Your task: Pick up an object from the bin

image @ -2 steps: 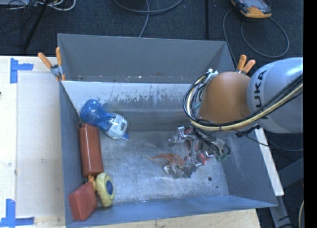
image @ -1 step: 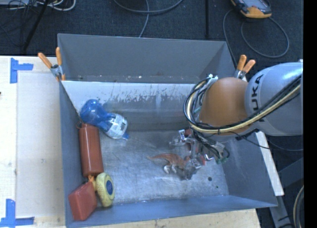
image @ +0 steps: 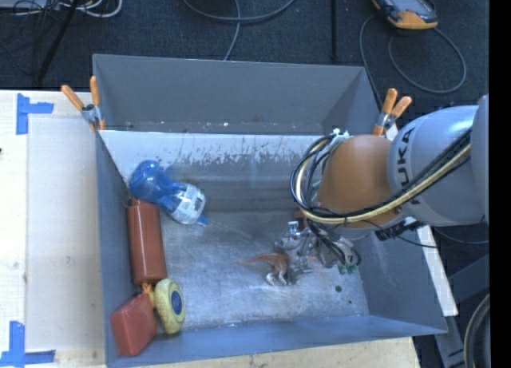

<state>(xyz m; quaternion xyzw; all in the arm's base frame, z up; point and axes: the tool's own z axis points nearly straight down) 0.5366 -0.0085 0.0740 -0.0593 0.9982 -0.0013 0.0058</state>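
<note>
My gripper (image: 289,269) is low in the bin's right half, its metal fingers reaching down to the floor. A small brown dinosaur toy (image: 268,261) lies right at the fingertips, its tail pointing left. The toy's right end sits against the fingers, and I cannot make out whether they close on it.
Along the left wall lie a blue and clear plastic bottle (image: 166,191), a long red-brown cylinder (image: 146,239), a yellow tape measure (image: 169,305) and a red block (image: 132,326). The arm's orange cover and cables hang over the right side.
</note>
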